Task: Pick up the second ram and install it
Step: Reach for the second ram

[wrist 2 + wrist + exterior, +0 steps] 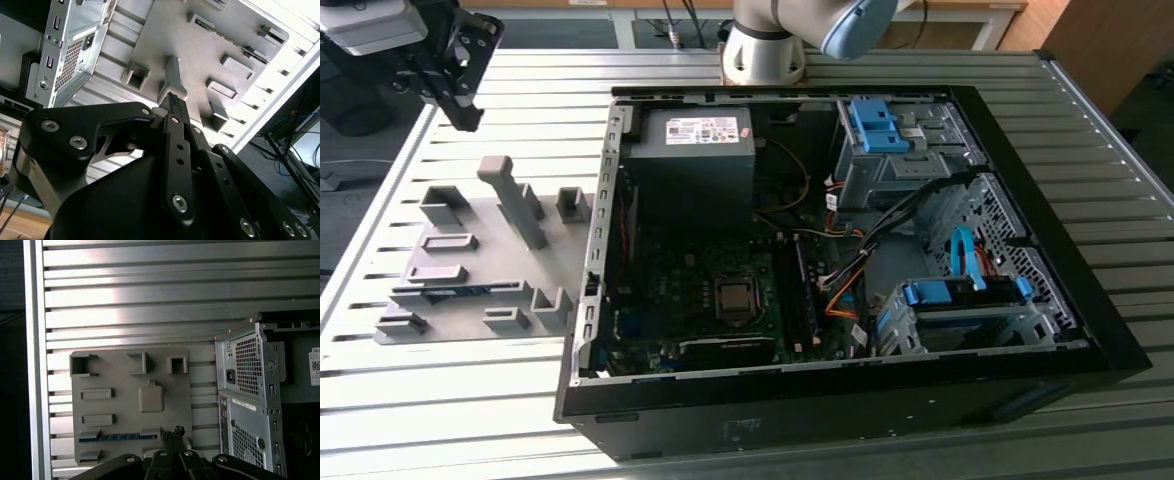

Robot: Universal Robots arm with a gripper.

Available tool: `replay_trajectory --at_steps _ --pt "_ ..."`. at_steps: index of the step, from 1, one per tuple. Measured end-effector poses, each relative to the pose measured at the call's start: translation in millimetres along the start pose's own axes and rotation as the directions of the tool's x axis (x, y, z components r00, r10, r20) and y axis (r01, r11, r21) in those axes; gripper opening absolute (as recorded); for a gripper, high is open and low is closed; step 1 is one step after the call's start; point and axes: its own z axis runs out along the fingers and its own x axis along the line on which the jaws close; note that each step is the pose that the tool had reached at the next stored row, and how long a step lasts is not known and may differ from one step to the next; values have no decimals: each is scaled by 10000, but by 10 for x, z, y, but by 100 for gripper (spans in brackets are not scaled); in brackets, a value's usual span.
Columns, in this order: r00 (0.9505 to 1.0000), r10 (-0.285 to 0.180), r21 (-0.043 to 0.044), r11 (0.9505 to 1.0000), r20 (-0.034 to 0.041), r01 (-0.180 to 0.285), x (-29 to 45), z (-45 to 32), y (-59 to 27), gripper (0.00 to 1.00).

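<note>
The pincer [173,433] is seen clenched on nothing, fingertips pressed together; below it, the second ram [120,436] (a blue stick) is seated in the grey fixture plate [120,375].

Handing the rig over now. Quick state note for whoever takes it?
End effector: shut, empty, raised over the table near the grey fixture plate, touching nothing.
Second ram: lying in its slot on the fixture plate, beside the open PC case.
Done: nothing visible on this ram.
Left: pick-up and install.
</note>
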Motion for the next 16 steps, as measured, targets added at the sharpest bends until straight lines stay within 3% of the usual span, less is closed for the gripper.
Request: replay_trajectory --at_steps 9,16 --pt "10000 0 0 10000 1 0 132 -3 -16 12" --pt "10000 0 0 10000 1 0 271 -5 -92 12"
